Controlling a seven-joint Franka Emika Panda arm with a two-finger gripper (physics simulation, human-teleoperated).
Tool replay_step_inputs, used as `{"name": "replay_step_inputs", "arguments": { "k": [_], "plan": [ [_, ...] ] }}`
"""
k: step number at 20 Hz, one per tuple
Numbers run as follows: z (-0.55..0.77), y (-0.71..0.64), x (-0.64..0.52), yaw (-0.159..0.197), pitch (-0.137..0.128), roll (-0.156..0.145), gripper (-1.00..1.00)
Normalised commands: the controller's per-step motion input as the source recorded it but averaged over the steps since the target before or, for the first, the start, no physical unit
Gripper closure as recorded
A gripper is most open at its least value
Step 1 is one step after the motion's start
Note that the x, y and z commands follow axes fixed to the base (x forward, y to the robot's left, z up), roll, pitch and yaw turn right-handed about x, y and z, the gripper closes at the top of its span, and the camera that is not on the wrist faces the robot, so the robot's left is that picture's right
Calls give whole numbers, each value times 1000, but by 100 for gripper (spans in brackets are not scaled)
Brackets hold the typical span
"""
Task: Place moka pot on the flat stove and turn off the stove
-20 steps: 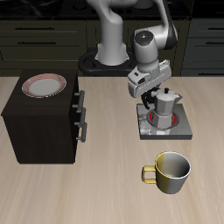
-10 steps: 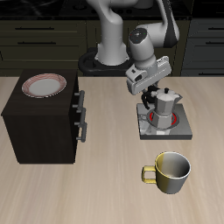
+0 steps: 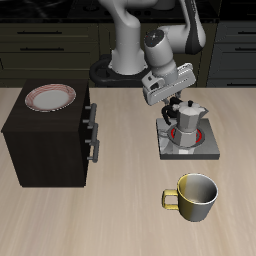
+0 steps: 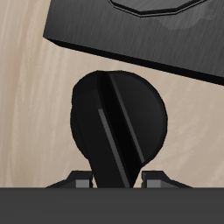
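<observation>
Moka pot (image 3: 189, 119), a small faceted silver metal coffee pot with a narrow waist and a black handle, stands upright on the red spiral burner of the flat stove (image 3: 207, 149), a low square grey plate lying on the pale wooden tabletop (image 3: 120, 220). The robot's fingers (image 3: 173, 107) hang just above the far part of the stove, close beside the pot but not holding it; whether they are released or clenched cannot be told, since the wrist view shows only their tips at the frame's edge. That view looks straight down on the stove's small round black knob (image 4: 116, 127) with its raised bar across it, set beside the dark edge of the stove on the wood. Nearer the tabletop's front edge stands a yellow-olive mug (image 3: 195, 197), upright and well apart from the stove. A big dark brown cabinet (image 3: 48, 140) with drawers carries a white red-rimmed plate (image 3: 50, 97) on its top.
</observation>
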Motion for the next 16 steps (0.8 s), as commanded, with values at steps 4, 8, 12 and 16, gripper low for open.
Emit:
{"name": "replay_step_inputs", "arguments": {
  "k": [4, 8, 12, 16],
  "plan": [
    [112, 133, 136, -67, 19, 18, 100],
    [101, 147, 135, -93, 26, 21, 100],
    [1, 93, 47, -54, 41, 26, 100],
    [0, 24, 187, -89, 51, 22, 100]
  ]
}}
